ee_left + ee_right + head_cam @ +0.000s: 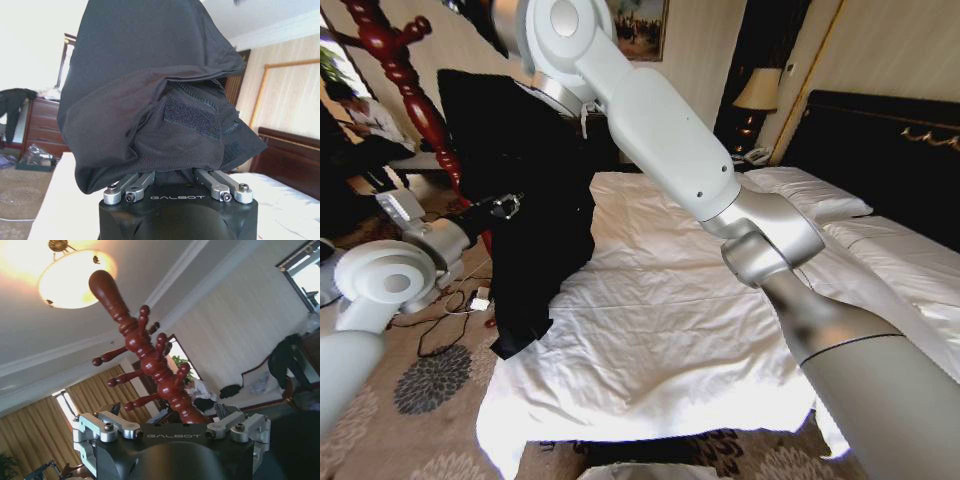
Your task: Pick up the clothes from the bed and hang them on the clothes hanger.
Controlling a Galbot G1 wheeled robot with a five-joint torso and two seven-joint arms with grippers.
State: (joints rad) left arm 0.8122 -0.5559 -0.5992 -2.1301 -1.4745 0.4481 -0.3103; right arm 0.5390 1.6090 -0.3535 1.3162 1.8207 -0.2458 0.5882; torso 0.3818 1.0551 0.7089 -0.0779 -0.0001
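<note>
Coat lifted off the bed, my left hand clamped on its fabric, right hand apart by the coat stand; hanging not yet done.

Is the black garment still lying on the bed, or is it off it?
Mostly off: the clothes hang raised beside the clothes hanger, draping past the bed edge, bunched over the left pincer. Whether it hangs from a peg: cannot tell.
</note>
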